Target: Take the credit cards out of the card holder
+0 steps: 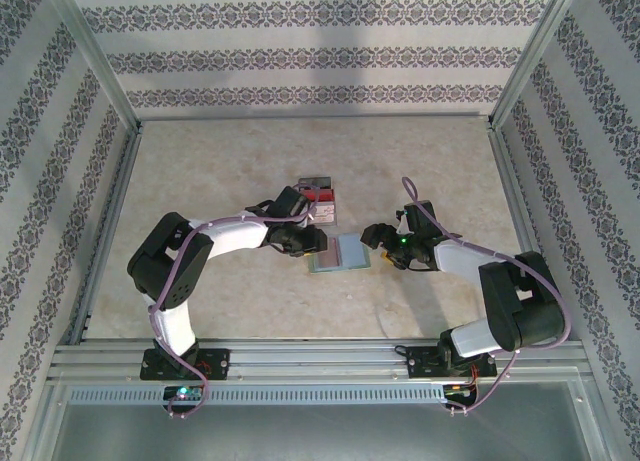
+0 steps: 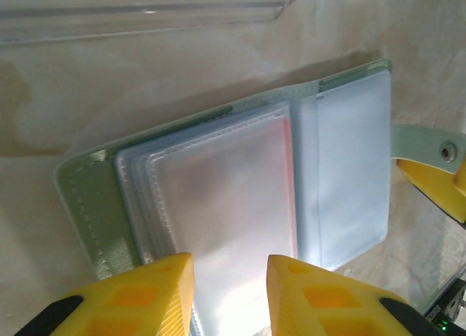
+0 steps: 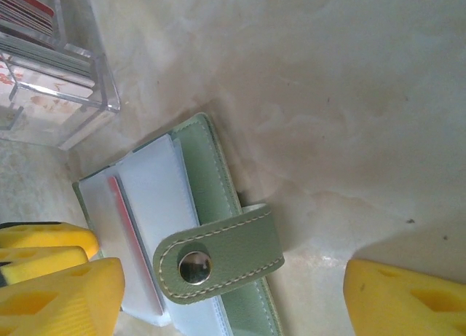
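Lying open on the table at mid-frame in the top view, the card holder sits between the two arms' ends. The left tool is at its left edge and the right tool at its right edge.

In the left wrist view the left tool's yellow fingers stand apart at the bottom of the frame, over the lower edge of a clear sleeve. I cannot tell whether they touch it. A pale pinkish credit card shows through that sleeve, inside the holder.

In the right wrist view the right tool is spread wide, with one finger at lower left and the other at lower right. The green snap strap lies between them, ungripped. A red card edge shows among the sleeves.

A clear box at upper left holds more credit cards, the top one red.
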`<state>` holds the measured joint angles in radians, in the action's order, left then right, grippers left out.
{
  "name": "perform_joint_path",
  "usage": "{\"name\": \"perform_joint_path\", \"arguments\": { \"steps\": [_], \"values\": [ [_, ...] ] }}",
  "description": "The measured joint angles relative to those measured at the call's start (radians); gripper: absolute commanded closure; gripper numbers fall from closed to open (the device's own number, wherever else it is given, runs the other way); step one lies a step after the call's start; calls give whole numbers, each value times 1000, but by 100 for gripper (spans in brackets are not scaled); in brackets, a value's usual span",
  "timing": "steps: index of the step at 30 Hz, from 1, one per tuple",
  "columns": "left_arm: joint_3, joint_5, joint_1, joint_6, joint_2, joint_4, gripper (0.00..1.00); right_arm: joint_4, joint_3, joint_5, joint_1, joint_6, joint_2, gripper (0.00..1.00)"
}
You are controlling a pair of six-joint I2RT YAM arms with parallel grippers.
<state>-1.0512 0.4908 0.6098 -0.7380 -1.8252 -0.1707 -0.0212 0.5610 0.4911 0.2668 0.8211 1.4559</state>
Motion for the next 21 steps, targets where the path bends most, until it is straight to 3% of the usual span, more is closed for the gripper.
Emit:
{"name": "perform_joint_path", "arguments": {
  "steps": [21],
  "values": [
    [-31,-57,6,17,-25,-18,67,10,8,-12,6,3,6,23]
  ]
}}
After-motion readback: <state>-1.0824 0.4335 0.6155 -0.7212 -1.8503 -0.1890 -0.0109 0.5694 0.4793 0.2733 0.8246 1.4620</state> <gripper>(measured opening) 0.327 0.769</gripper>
